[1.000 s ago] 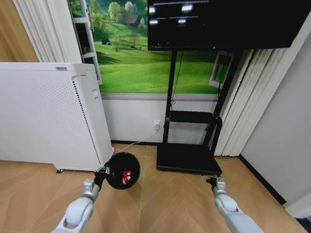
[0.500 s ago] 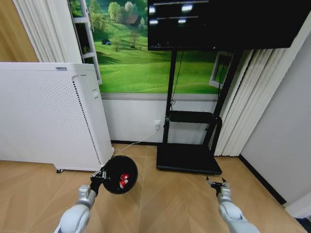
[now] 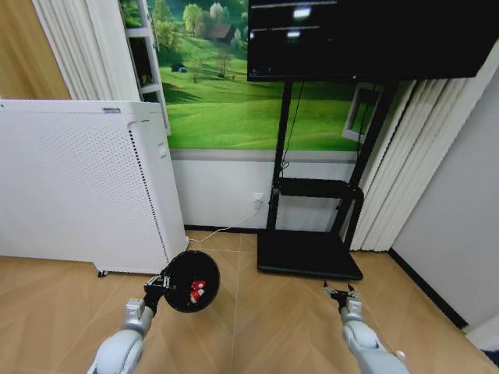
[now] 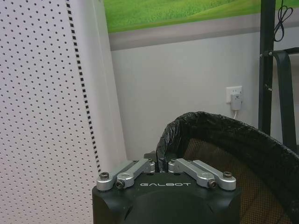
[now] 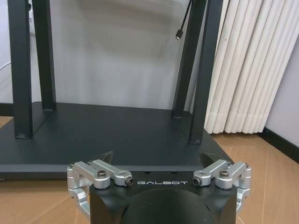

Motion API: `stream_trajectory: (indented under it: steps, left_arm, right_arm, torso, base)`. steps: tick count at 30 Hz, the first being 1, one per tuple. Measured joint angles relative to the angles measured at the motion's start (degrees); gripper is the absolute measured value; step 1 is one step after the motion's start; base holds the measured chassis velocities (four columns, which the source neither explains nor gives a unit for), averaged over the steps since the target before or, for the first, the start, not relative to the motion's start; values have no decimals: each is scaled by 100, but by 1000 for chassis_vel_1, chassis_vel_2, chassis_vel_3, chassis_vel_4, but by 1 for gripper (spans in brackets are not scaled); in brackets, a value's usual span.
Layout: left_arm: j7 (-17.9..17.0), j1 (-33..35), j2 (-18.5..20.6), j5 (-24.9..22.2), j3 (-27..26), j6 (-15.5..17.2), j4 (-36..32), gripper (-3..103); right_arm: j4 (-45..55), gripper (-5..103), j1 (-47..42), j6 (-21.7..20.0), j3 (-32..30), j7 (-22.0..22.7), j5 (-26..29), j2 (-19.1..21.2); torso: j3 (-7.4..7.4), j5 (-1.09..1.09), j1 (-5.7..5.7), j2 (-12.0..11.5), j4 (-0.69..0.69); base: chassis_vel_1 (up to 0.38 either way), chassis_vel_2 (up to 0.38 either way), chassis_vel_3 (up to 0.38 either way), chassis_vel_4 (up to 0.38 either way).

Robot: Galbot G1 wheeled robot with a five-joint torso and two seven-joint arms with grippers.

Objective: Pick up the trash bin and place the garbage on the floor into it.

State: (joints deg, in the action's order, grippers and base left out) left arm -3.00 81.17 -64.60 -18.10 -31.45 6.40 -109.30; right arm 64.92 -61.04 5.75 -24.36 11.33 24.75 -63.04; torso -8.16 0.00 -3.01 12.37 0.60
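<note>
The left tool (image 3: 161,282) is pinching the rim of the trash bin (image 3: 192,280), fingers (image 4: 148,166) closed over the black liner edge, holding it off the floor with its mouth tipped toward the camera and a red-and-white wrapper (image 3: 197,288) lying inside. The bin looks light and fairly stiff, though the liner may be slippery, so a rim grip seems right. The right tool (image 3: 341,294) is hanging wide and empty beside a black stand base (image 3: 309,254). Compared with a second ago, both arms are sitting lower and the camera has shifted.
</note>
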Motion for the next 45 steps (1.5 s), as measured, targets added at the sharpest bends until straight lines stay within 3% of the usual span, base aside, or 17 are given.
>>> stream_trajectory:
  steps: [24, 25, 27, 28, 29, 31, 35, 37, 45]
  left_arm:
    - [26, -29, -37, 15, 37, -54, 115, 7]
    - [28, -30, -37, 19, 41, -55, 120, 7]
    - [27, -30, -37, 20, 41, -55, 120, 7]
    - [26, -30, -34, 20, 41, -55, 120, 7]
    - [22, -30, -30, 20, 38, -55, 121, 7]
    - [17, -23, -23, 20, 29, -55, 119, 7]
    - [17, -9, -19, 18, 29, -55, 117, 7]
    - [17, 6, -13, 17, 37, -55, 118, 7]
    - [18, -45, 43, 16, 130, -55, 258, 7]
  right_arm:
    - [-440, 100, 163, 185, 73, 13, -148, -17]
    - [-514, 100, 187, 186, 76, 13, -401, -14]
    - [-516, 100, 182, 53, 80, 38, -604, 32]
    - [-477, 100, 147, -210, 97, 81, -680, 104]
    - [-388, 100, 79, -727, 149, 180, -709, 223]
    - [-391, 100, 36, -1161, 212, 366, -666, 342]
    - [-503, 100, 27, -1411, 240, 563, -524, 407]
    - [-676, 100, -16, -1623, 246, 718, -181, 546]
    - [-550, 98, -598, -1851, 82, 1049, 459, 785]
  torso:
    - [-1, 2, -2, 0, 3]
    - [0, 2, -1, 0, 2]
    - [0, 0, -1, 0, 1]
    - [0, -1, -1, 0, 0]
    - [0, -1, -1, 0, -2]
    - [0, -1, -1, 0, -1]
    - [0, 1, -1, 0, -1]
    - [0, 0, -1, 0, 1]
    - [0, 0, -1, 0, 1]
  base:
    - [-164, -164, 164, 167]
    - [-63, -21, 41, 27]
    - [0, 0, 0, 0]
    - [0, 0, 0, 0]
    - [57, 74, -67, -65]
    - [68, 69, -46, -58]
    - [48, 42, -52, -29]
    - [0, 0, 0, 0]
    - [0, 0, 0, 0]
